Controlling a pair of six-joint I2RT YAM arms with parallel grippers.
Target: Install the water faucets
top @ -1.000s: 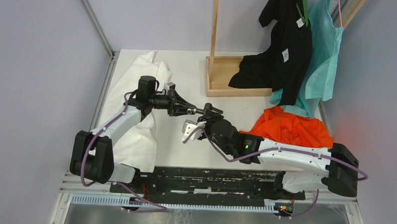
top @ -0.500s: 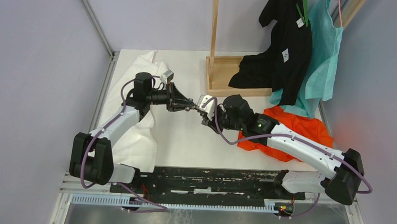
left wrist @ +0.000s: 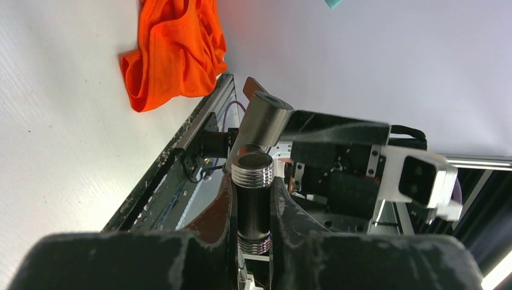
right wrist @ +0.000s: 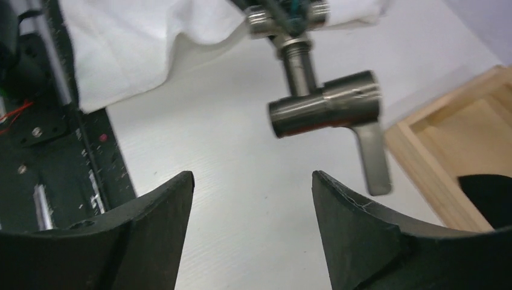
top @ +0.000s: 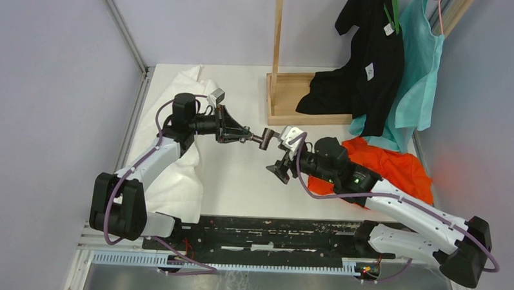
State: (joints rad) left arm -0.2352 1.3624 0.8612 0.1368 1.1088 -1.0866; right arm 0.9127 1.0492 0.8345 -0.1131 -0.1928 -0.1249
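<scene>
1 water faucet, frame centre; threaded end clenched in left gripper [top: 249,139]. 1 right gripper [right wrist: 250,178], released, empty. 1 orange cloth [top: 370,165], right of centre.

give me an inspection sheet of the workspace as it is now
surface: white table, no spills seen
job's things: faucet off the table, held at one end
clutter: white cloth, orange cloth, wooden stand, black garment, teal garment
grippers: left gripper shut on faucet; right gripper open, empty, apart from faucet
cables: purple cables along both arms
surroundings: grey walls
</scene>
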